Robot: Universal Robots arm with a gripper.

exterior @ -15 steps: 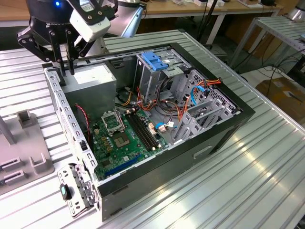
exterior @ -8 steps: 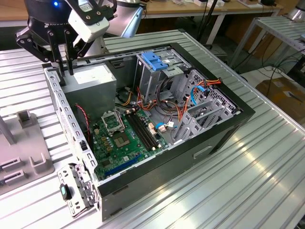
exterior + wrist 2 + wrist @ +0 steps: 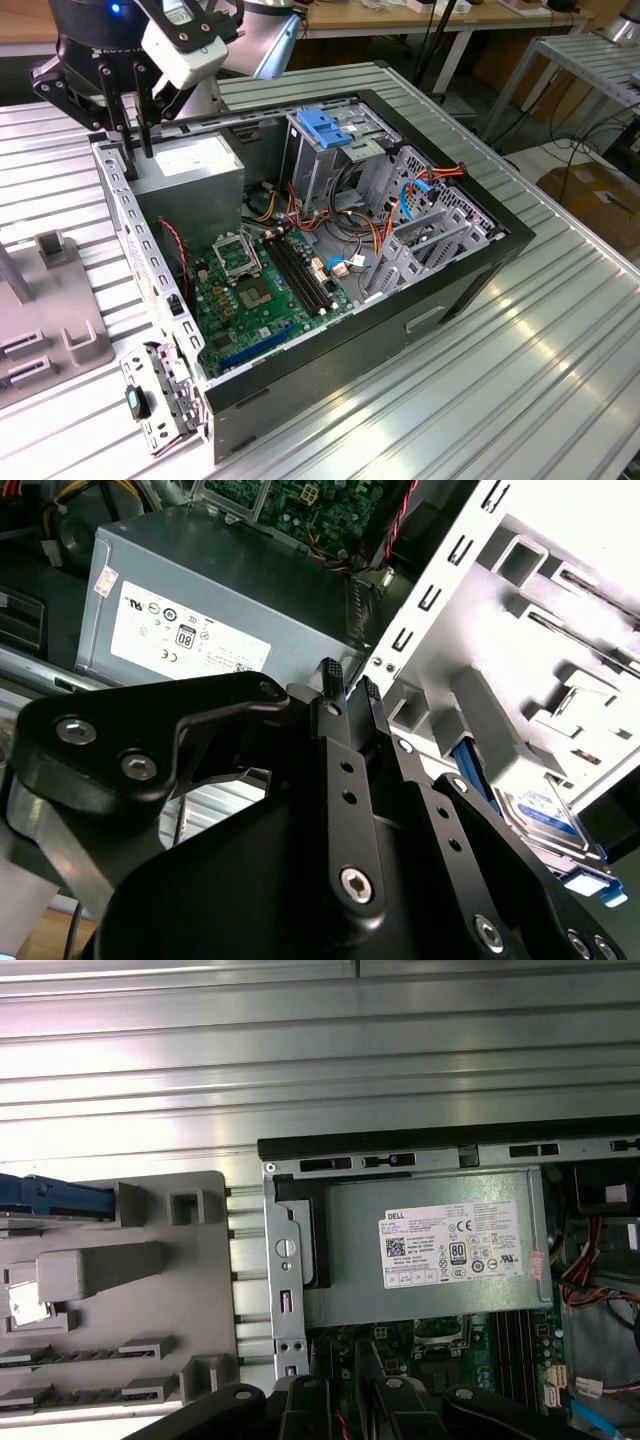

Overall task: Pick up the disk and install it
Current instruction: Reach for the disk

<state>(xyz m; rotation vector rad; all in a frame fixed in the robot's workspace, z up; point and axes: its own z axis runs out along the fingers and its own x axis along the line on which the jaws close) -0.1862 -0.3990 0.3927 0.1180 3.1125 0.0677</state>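
Tool (image 3: 140,148) hangs over the power-supply box (image 3: 190,172), at the box's end toward the exterior view's left. Fingers (image 3: 129,120) are vertical, tips down, close above the box's top edge; contact cannot be told. The fingers are parallel with a narrow gap and nothing between them.

In the second wrist view the ribbed pads (image 3: 330,672) face each other, slightly apart. The black tool linkage spreads wide above the fingers.

The wrist (image 3: 100,40) is a black housing directly above the box's end, with a blue light lit. A pale arm link (image 3: 185,45) angles off from the wrist toward the exterior view's right, above the box.
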